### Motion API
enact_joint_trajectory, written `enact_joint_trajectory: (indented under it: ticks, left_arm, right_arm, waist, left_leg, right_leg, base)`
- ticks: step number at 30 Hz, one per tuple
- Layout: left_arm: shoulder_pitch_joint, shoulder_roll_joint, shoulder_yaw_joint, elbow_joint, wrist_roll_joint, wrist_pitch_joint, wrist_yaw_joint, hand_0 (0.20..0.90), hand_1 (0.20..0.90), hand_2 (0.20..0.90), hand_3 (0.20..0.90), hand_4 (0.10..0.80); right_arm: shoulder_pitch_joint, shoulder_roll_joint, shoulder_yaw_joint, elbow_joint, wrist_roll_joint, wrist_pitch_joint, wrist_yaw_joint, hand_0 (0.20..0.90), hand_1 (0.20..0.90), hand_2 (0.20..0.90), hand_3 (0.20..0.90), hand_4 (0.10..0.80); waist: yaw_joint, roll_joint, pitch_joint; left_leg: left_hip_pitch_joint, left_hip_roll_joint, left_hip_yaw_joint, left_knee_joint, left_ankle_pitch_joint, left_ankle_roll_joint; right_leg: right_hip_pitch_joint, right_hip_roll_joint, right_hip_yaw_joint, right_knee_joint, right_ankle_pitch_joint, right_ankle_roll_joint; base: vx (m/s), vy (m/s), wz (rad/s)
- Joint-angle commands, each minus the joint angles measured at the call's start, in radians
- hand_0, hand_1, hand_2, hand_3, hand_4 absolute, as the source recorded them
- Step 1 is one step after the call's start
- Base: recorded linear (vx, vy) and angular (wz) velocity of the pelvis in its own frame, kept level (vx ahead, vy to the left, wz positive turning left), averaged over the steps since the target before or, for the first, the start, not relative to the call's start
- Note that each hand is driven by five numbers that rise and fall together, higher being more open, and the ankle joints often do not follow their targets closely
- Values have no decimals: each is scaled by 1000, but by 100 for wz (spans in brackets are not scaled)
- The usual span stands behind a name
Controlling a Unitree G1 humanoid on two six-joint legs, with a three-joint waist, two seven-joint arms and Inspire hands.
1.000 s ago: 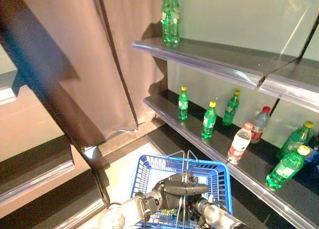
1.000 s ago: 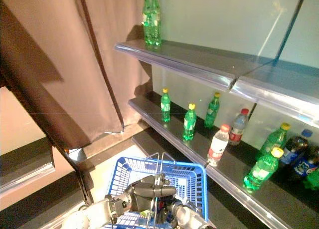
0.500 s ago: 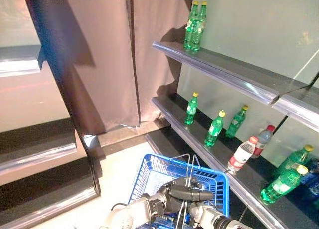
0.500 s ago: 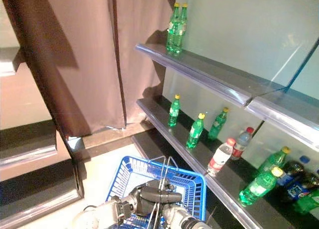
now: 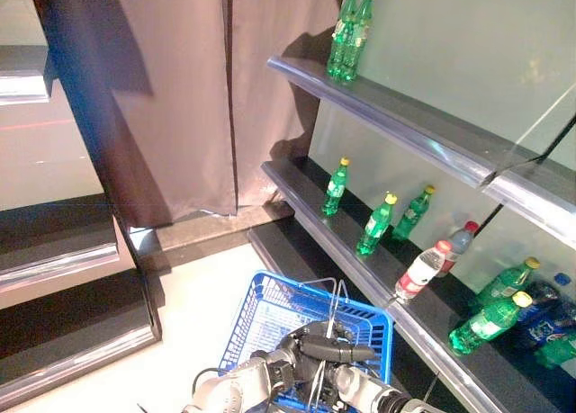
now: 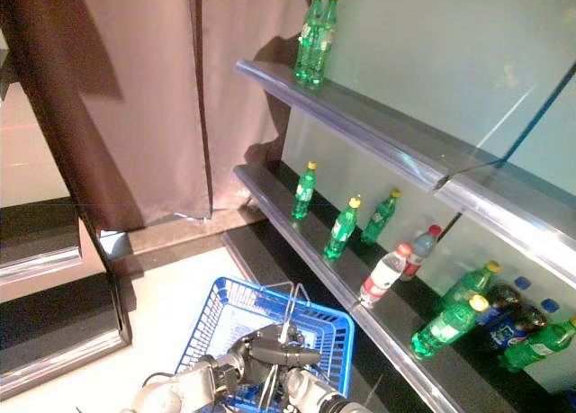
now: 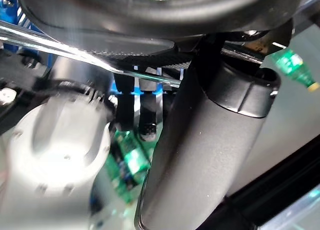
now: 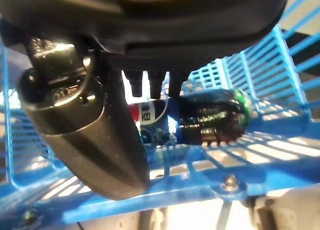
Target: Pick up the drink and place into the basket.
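The blue basket (image 5: 270,291) hangs raised in front of me, low in the eye views. My left hand (image 5: 317,346) is shut on its thin wire handles (image 5: 335,298), which also glint across the left wrist view (image 7: 125,72). My right hand (image 8: 95,135) reaches down inside the basket with its fingers (image 8: 152,82) straight. A dark drink bottle (image 8: 210,115) with a coloured label lies on the basket's mesh floor just past those fingers. A green bottle (image 7: 125,162) also lies in the basket.
A shelf unit stands to the right. Its middle shelf (image 5: 306,206) holds green bottles (image 5: 376,224), a clear bottle with a red cap (image 5: 419,269) and dark drinks (image 5: 540,296). Green bottles (image 5: 349,31) stand on the top shelf. A brown curtain (image 5: 171,89) and dark steps (image 5: 63,260) are at the left.
The camera has shifted, so the shelves and curtain sit differently in the picture. The basket and my shut left hand stay at the bottom, but my right hand has opened its fingers.
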State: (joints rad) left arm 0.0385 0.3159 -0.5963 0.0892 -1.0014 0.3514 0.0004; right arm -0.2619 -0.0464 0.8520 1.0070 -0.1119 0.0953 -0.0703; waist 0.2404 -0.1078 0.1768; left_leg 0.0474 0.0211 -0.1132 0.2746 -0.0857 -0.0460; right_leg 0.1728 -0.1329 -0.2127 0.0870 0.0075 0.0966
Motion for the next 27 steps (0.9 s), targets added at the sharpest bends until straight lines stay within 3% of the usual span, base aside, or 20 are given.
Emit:
enact_joint_trajectory:
  ticks: [1,8,16,21,27]
  left_arm:
    - [-130,-64,68,-253,61,-132,29,300,300,300,200,100]
    - [47,37,306,-434,74,-76,33,300,300,300,200,100]
    - [223,99,558,-494,-88,-11,5,300,300,300,200,100]
    - [283,105,602,-465,-104,-13,-16,300,300,300,200,100]
    - [339,77,598,-423,-51,-120,20,300,300,300,200,100]
  right_arm:
    - [-136,-86,-79,-222,18,-105,-124,900,900,900,900,800]
    - [79,-289,-252,-662,-78,-91,-143,900,900,900,900,800]
    - [330,-445,-542,-1001,-104,-161,-112,900,900,900,900,800]
    - [412,-472,-668,-1105,-24,-245,-119,900,900,900,900,800]
    - [502,-438,-782,-1184,161,-435,-168,900,900,900,900,800]
  waist:
    - [-31,29,-12]
    - [-61,31,26]
    - [-105,57,42]
    - [-135,61,38]
    - [-169,71,27]
  left_leg:
    - [50,-21,98,-135,44,58]
    - [34,-3,101,-173,82,51]
    - [37,12,104,-204,116,39]
    - [53,19,115,-222,125,28]
    - [72,27,126,-234,125,15]
  right_leg:
    - [26,29,-7,-15,24,63]
    - [-1,39,10,-40,46,52]
    - [-11,36,13,-57,55,34]
    - [-8,34,13,-61,49,25]
    - [1,36,14,-55,28,7]
  base:
    - [-150,-88,-5]
    - [-175,-49,-9]
    - [-127,25,-11]
    - [-66,35,-11]
    - [-46,27,-6]
